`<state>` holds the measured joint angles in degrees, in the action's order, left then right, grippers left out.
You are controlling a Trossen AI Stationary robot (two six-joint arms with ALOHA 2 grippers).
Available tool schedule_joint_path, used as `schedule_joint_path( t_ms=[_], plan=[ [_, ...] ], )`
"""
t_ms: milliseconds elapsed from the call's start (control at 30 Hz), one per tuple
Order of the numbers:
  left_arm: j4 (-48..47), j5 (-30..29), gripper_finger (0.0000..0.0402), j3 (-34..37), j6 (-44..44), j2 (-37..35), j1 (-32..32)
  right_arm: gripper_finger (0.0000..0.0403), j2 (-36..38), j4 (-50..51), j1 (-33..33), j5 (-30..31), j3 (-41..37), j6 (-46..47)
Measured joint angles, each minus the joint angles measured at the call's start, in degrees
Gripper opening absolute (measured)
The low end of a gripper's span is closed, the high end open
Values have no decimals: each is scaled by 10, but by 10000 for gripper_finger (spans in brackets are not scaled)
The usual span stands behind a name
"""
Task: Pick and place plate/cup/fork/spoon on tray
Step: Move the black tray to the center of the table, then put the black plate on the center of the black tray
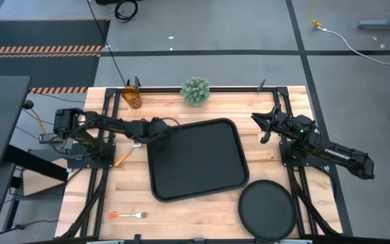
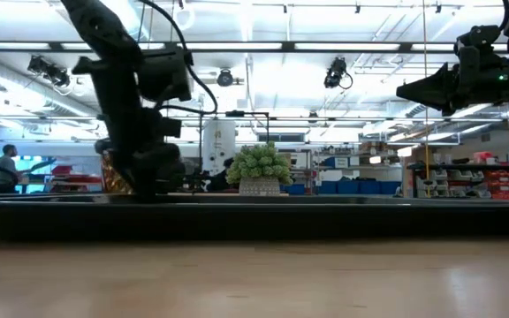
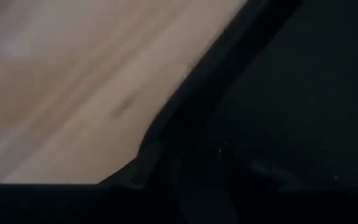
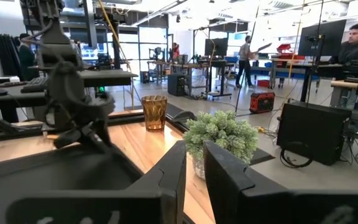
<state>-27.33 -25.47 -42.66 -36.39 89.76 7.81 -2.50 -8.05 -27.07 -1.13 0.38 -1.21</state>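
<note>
- cup (image 1: 132, 95) upright at far left corner of worktop (image 1: 202, 207), well apart from tray
- fork (image 1: 128, 215) flat near front left edge, tines toward the right
- spoon (image 1: 122, 156) lies on wood just left of tray, orange handle showing, bowl end under left arm
- left pincer (image 1: 162, 133) down at tray's far left corner, over the rim; fingers partly spread
- tray (image 1: 198, 163) sits mid-worktop, slightly rotated, nothing on it
- green spiky plant (image 1: 195, 91) in pot at far edge, just beyond tray
- plate (image 1: 267, 207) flat on worktop off tray's front right corner, just beside it, near front edge
- right pincer (image 1: 263, 125) held up in the air right of tray, pointing toward it; fingers slightly spread with a narrow gap, pinching nothing
- people at desks in room behind the worktop
</note>
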Motion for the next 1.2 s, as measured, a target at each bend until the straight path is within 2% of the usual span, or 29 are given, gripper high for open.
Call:
schedule_joint_path(
  t_ms=[167,367,633,867,967,1067,1200],
  plan=[
    [35,-18,151,0,54,0,46,61,0,0,0,0,0,0],
    [58,-20,151,0,58,0,68,61,0,0,0,0,0,0],
    [188,-19,151,0,71,0,77,61,0,0,0,0,0,0],
    [293,-21,150,0,68,-10,14,61,0,0,0,0,0,0],
    [320,-44,150,0,72,-24,-28,61,0,0,0,0,0,0],
    [357,-67,150,0,102,-46,-67,61,0,0,0,0,0,0],
    [408,-69,150,0,158,-69,-101,61,0,0,0,0,0,0]
  ],
)
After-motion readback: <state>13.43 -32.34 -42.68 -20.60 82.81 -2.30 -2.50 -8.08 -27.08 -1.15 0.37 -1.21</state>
